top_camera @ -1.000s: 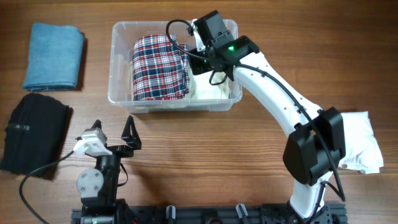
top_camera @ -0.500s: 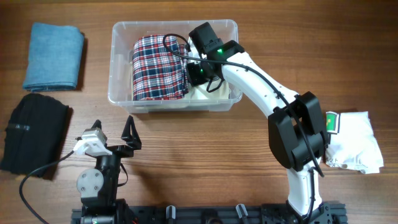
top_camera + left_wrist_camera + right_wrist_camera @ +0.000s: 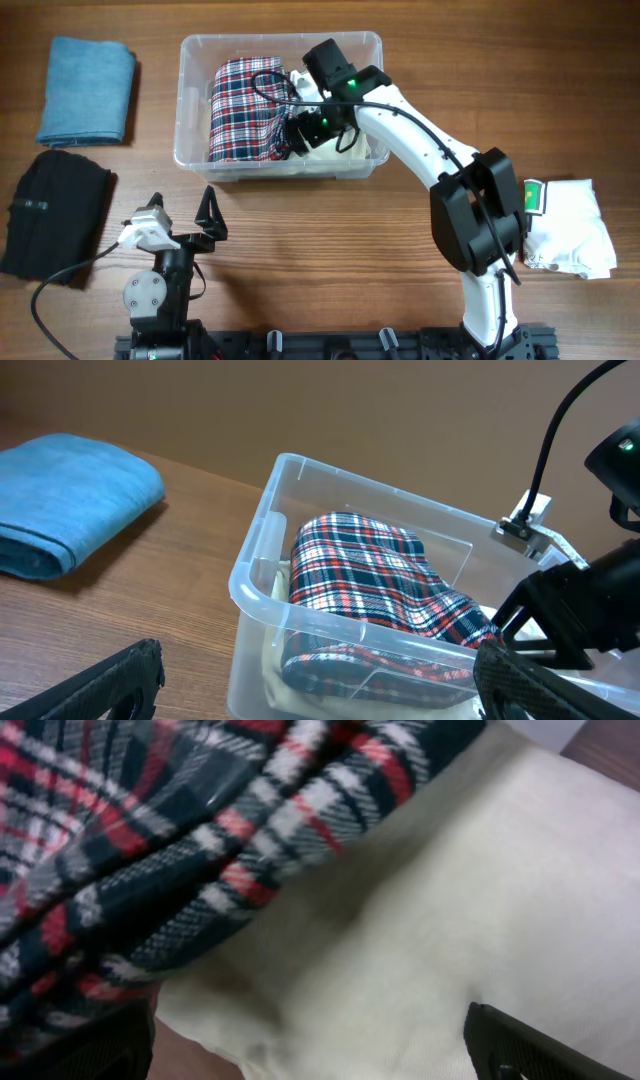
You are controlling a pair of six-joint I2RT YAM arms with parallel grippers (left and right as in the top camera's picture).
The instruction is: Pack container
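Note:
The clear container (image 3: 186, 100) stands at the back middle of the table. A folded plaid garment (image 3: 245, 110) lies in its left half on top of a cream garment (image 3: 345, 152). My right gripper (image 3: 303, 130) is down inside the container at the plaid garment's right edge, open. In the right wrist view its fingers (image 3: 540, 1048) stand wide apart over the cream garment (image 3: 430, 890), the plaid garment (image 3: 150, 830) just beyond them, nothing gripped. My left gripper (image 3: 180, 218) rests open in front of the container, and the left wrist view looks at the container (image 3: 262, 545).
A folded blue cloth (image 3: 87, 90) lies at the back left, and a black garment (image 3: 52, 215) lies in front of it. A white garment (image 3: 572, 228) with a green tag lies at the right, partly behind the right arm.
My right gripper has opened and let go of the plaid garment, which now lies in the container. The gripper has shifted a little left and down. The left arm has not moved.

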